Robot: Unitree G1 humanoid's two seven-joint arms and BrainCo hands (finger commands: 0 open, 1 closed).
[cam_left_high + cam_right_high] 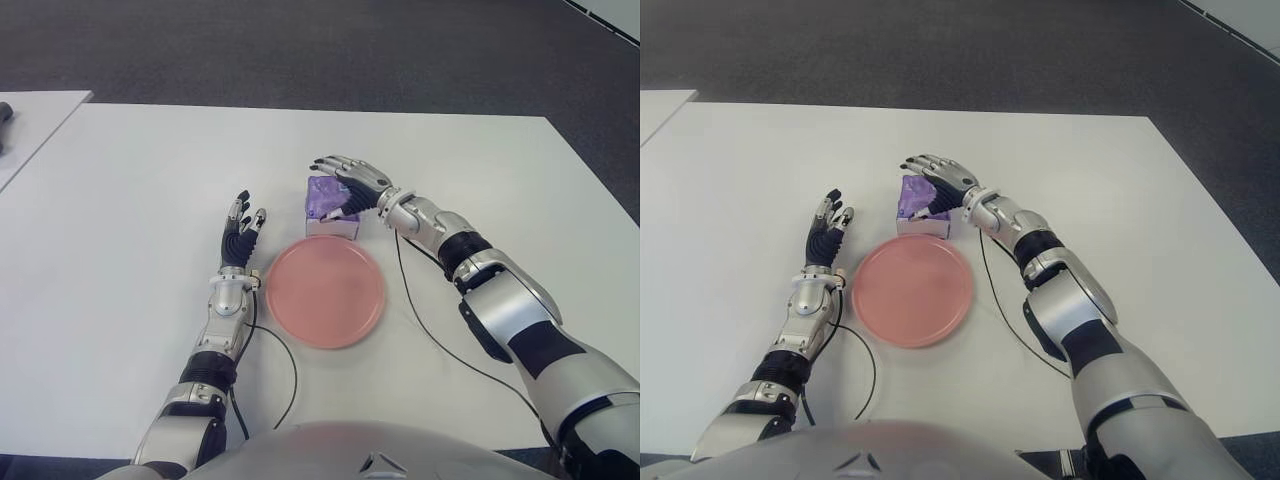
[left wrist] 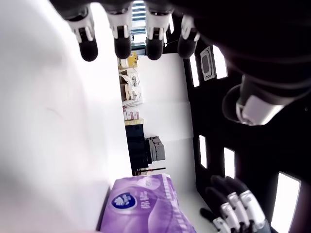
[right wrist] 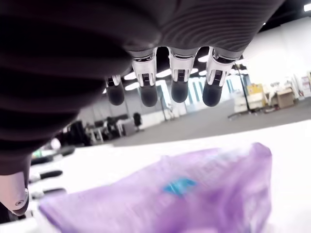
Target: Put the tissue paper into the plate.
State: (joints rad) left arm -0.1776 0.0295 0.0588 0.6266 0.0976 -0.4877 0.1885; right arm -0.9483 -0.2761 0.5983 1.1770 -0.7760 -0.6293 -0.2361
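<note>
Lighting the white table [image 1: 130, 230] brightly and evenly from overhead in the eye views. Casting only soft, faint shadows: along the rim of the pink plate [image 1: 325, 292], beneath the right hand [image 1: 352, 182], beside both forearms. Washing the tabletop out to near-blank white in the left wrist view, with ceiling light panels [image 2: 285, 194] glaring against a dark ceiling. Leaving the fingers' silver joints clearly visible in the right wrist view. Glowing pale purple through the tissue pack [image 3: 194, 194].

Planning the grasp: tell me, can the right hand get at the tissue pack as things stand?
Probably yes. The right hand hovers open right over the tissue pack, with nothing between them.
</note>
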